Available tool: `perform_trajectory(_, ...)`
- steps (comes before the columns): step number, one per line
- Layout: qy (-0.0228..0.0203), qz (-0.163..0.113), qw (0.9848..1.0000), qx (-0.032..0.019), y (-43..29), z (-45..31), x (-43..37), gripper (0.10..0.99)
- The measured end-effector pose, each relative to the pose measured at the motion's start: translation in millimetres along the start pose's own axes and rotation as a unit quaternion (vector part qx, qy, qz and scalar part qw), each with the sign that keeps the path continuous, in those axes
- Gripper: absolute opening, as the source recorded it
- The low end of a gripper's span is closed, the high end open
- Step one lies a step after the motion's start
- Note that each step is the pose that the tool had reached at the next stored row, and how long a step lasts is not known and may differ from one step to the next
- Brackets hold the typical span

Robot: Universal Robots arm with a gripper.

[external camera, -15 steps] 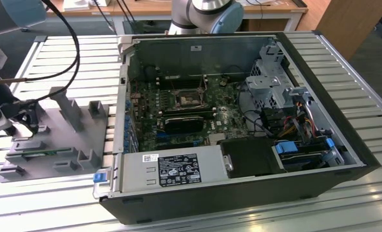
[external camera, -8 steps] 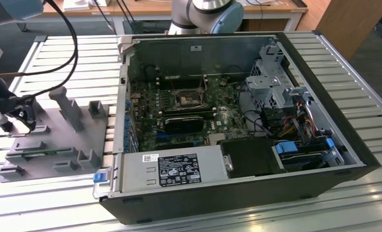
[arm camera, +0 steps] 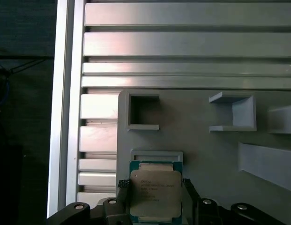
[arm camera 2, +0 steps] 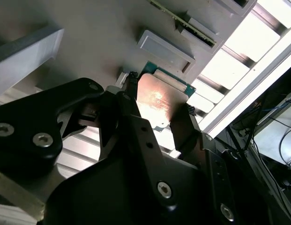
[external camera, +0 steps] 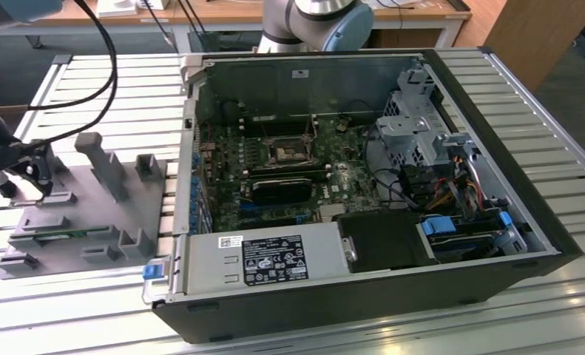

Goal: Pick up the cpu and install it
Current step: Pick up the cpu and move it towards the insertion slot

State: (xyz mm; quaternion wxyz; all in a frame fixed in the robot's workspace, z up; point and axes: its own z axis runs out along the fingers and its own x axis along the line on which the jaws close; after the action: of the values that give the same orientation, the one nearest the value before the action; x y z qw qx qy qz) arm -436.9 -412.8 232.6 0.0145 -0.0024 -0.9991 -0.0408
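The cpu (arm camera: 154, 191), a flat square chip with a shiny grey metal top and a green edge, sits between my gripper's (arm camera: 155, 188) two black fingers (arm camera: 122, 190). The fingers press on its opposite sides, so the gripper is shut on it. In the second wrist view the cpu (arm camera 2: 159, 96) hangs just above the grey holder block (arm camera 2: 98, 33), beside a shallow rectangular pocket (arm camera 2: 166, 47). In the exterior view my gripper (external camera: 31, 185) is at the exterior view's left, over the holder block (external camera: 85, 214). The black-framed socket (external camera: 290, 151) lies on the green motherboard inside the open computer case (external camera: 529, 222).
The holder block carries upright posts (external camera: 103, 164) and several open slots (arm camera: 143, 111). Black cables (external camera: 95, 66) run from my arm across the slatted metal table (external camera: 124, 103). Inside the case are a drive cage (external camera: 416, 122), bundled wires and a power supply (external camera: 257, 259).
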Motion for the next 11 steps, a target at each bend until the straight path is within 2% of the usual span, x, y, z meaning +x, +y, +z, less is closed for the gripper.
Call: perform_trajectory(11,0.0001,0.0,1.0,-0.0009,0.7,-6.5,0.3,0.529)
